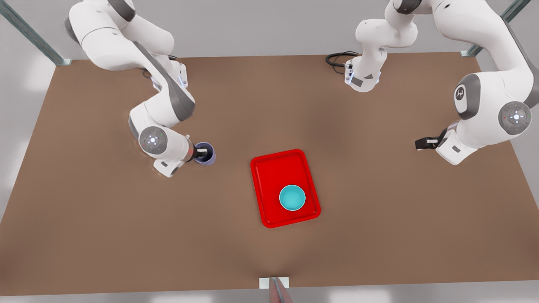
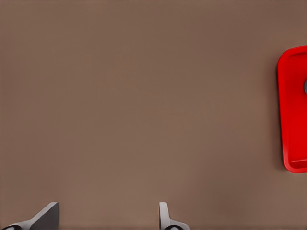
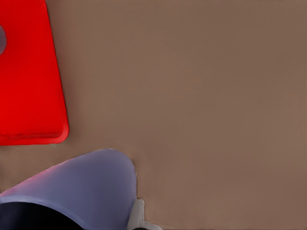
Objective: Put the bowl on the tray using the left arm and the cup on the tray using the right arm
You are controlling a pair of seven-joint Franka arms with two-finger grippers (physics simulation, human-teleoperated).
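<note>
1. Front view: high overhead camera looking down on the whole table, both arms and the tray.
2. Left wrist view: looks down on bare table, tray at one edge.
3. Right wrist view: close above the cup; shares the tray.

Bright, even light covers the table, with no glare. Faint soft shadows darken it just around the tray. Edges look slightly smeared.
</note>
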